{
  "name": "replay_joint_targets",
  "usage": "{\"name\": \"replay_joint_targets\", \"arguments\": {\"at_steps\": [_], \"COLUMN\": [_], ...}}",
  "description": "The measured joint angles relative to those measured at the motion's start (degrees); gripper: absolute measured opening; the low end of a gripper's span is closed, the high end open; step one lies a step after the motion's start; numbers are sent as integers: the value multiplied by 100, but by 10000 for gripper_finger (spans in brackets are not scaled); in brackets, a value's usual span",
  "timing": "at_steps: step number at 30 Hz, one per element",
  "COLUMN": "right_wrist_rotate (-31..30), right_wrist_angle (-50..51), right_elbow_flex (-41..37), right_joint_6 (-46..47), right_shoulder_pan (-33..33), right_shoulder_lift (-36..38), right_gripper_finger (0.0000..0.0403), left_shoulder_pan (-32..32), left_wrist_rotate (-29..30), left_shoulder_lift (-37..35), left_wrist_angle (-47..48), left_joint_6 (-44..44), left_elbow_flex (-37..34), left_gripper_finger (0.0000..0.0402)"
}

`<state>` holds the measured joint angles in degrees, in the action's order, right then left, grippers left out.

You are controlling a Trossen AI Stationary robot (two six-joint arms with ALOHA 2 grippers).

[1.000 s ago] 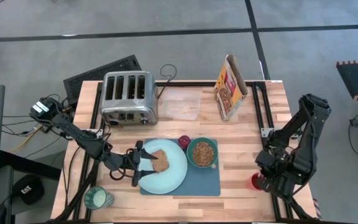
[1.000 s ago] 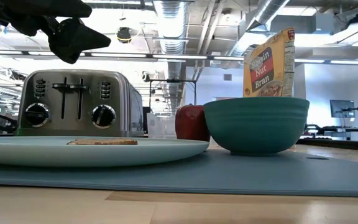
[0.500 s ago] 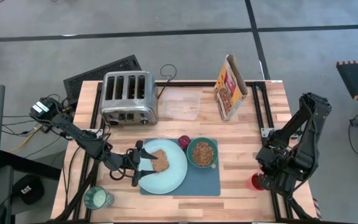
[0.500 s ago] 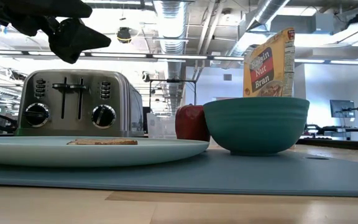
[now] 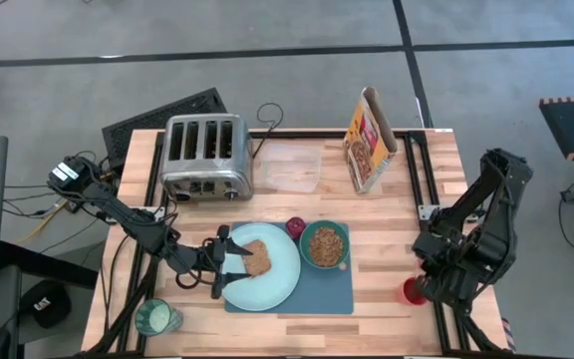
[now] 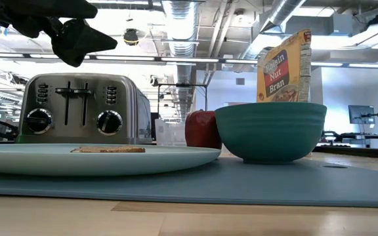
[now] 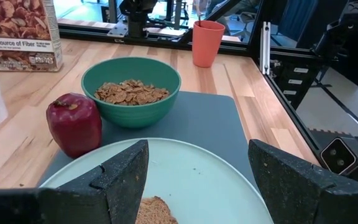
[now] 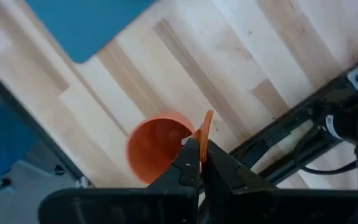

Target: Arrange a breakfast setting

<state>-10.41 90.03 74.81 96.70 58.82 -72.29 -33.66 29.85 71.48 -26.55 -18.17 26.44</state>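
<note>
Only smooth round plate (image 5: 267,269), crusty toast (image 5: 255,256)

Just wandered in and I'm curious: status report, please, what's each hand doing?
Left hand open over pale mint round plate, brown toast slice on it. Right hand shut on thin orange handle above small red cup. Nothing in the way.
</note>
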Motion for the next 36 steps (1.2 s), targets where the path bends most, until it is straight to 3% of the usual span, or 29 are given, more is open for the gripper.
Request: {"name": "replay_joint_targets", "arguments": {"at_steps": [19,23,29,36], "right_wrist_rotate": [3,-341,-1634,-2345], "right_wrist_angle": [-3,-33,-790,-2789], "right_elbow_flex": [1156,1217,1212,1212], "right_joint_6": [-1106,-1519,-3124,-5794], "right_shoulder_pan": [-1279,-1532,-1652,-2011], "right_shoulder_lift": [737,886,828,559], "right_gripper_finger": [28,29,27,28], "left_shoulder_pan": [2,1,2,4], "left_wrist_rotate": [48,55,141,361], "left_shoulder_lift": [0,0,-1,0], "left_wrist_angle": [0,-27,-208,-725], "left_joint_6": [20,20,132,396], "left_elbow_flex": [0,0,0,0], "left_gripper_finger": [261,261,261,261]}}
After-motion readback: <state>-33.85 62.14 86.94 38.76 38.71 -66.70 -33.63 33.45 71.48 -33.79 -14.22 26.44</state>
